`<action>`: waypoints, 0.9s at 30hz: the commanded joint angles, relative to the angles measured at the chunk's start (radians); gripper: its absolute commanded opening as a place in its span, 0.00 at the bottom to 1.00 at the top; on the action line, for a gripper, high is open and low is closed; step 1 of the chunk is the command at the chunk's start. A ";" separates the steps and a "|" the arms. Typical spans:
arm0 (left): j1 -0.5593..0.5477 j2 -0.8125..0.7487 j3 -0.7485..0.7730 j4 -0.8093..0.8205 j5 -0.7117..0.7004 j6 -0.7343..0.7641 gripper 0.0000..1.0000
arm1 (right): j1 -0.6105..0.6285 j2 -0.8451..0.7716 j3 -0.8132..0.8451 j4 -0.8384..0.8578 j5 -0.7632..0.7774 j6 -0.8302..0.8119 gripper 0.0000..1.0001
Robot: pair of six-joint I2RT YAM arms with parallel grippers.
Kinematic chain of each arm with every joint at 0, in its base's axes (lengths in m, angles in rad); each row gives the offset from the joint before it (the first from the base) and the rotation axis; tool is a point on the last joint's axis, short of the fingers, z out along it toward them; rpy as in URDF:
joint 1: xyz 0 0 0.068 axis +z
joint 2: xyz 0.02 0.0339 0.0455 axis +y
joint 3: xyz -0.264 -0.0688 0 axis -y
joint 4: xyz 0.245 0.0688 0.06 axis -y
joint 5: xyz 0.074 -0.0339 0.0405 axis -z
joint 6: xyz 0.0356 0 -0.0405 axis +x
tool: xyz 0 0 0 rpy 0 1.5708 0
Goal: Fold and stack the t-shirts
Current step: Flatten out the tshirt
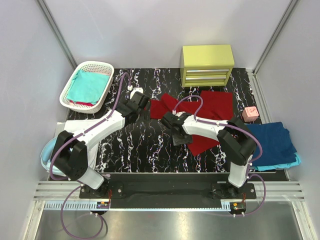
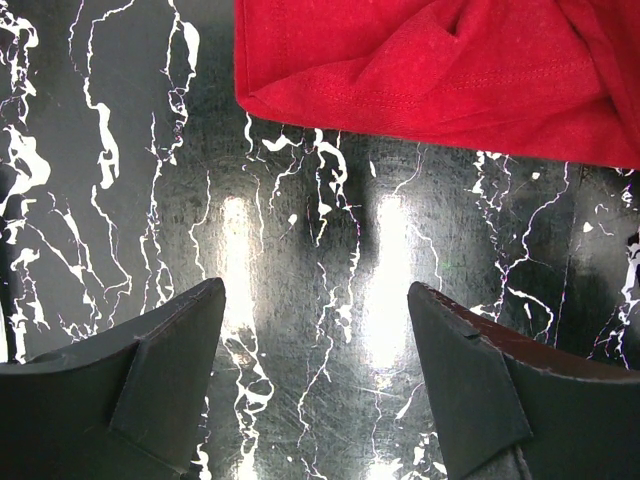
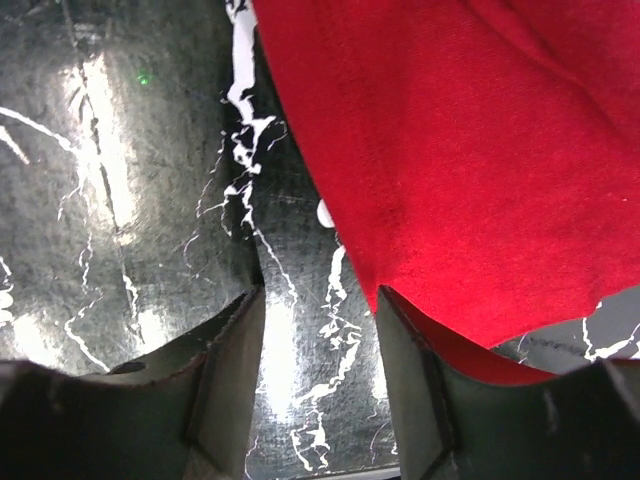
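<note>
Progress: dark red t-shirt [image 1: 215,106] rumpled and unfolded on table [image 1: 145,147]; navy t-shirt [image 1: 270,140] folded at right edge atop light blue t-shirt [image 1: 295,162]; teal t-shirt [image 1: 89,85] in basket [image 1: 67,97] | left gripper [image 2: 315,300] wide, empty, near red hem | right gripper [image 3: 315,300] half apart at red edge, bare table between jaws | Hidden: right arm covers the red shirt's near part; stack count unclear

One navy t-shirt [image 1: 272,137], one basket [image 1: 66,93], one cabinet [image 1: 207,56]

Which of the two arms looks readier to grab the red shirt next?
Right, probably. The right gripper sits at the edge of the dark red t-shirt, cloth against one finger. The left gripper hangs open over the table, the cloth beyond its fingertips.
</note>
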 commanded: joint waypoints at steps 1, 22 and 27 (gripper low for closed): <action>0.005 -0.029 -0.001 0.033 0.005 -0.005 0.80 | 0.000 0.013 -0.006 -0.004 0.061 0.032 0.53; 0.005 -0.025 -0.003 0.033 0.012 -0.005 0.80 | -0.082 0.053 -0.059 -0.030 0.085 0.057 0.33; 0.004 -0.018 -0.008 0.038 0.017 -0.005 0.80 | -0.081 0.035 -0.071 -0.037 0.085 0.068 0.00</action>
